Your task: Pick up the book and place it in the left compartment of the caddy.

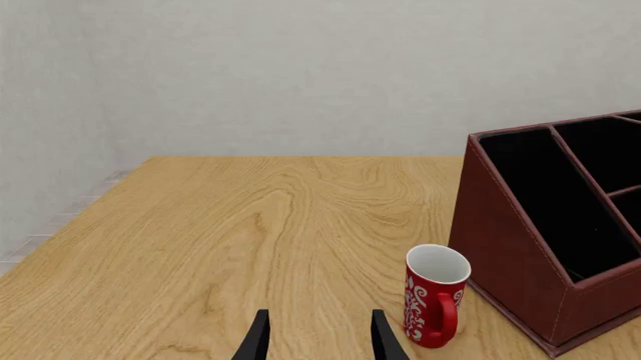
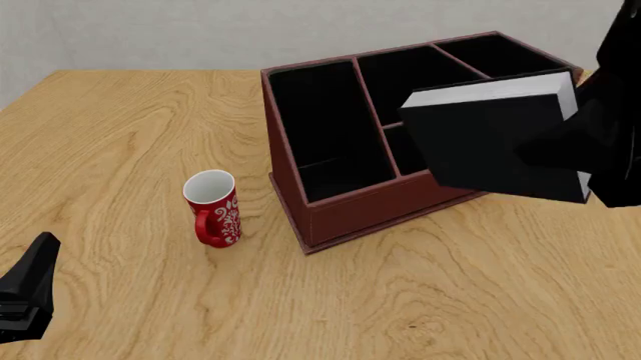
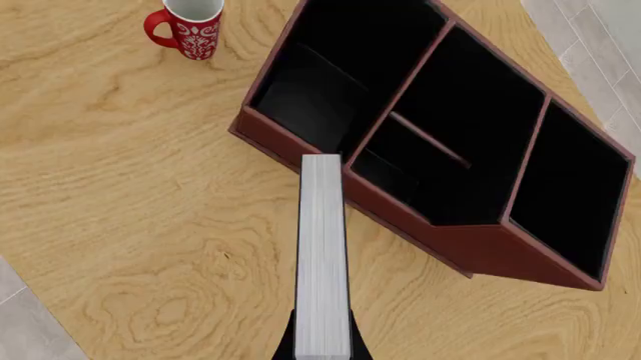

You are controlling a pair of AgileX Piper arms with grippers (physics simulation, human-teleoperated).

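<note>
From the left wrist view, the left gripper [image 1: 320, 334] shows two dark fingers standing apart with nothing between them, low over the bare wooden table [image 1: 230, 225]. Just beside it stands the red ceramic mug with white swirls [image 1: 436, 306], and next to the mug rises the low end of the big red-brown leather-look caddy with its black lining [image 1: 506, 247].

From the front view, the thin black-covered book with pale page edges [image 2: 496, 139] hangs in the air above the caddy [image 2: 341, 217], tilted, over the middle slots and the raised end, not over the left compartment [image 2: 320, 127], the long narrow slot at the caddy's low end nearest the mug [image 2: 213, 208]. The right gripper [image 2: 591, 142] is a dark mass at the book's far edge, clamped on it as far as I can judge. The left gripper [image 2: 25, 300] sits idle, well apart from the caddy.

From the right wrist view, the book [image 3: 323, 255] is seen edge-on, pinched between the right gripper's fingers [image 3: 323, 346], its front end over the caddy's near wall [image 3: 300, 154], close to the divider beside the left compartment [image 3: 331, 82].

The danger I see: the book looks askew to that slot, so lowered as it is, a corner could catch the divider or drop into a middle slot. A wide swing could also shove the caddy into the mug.
</note>
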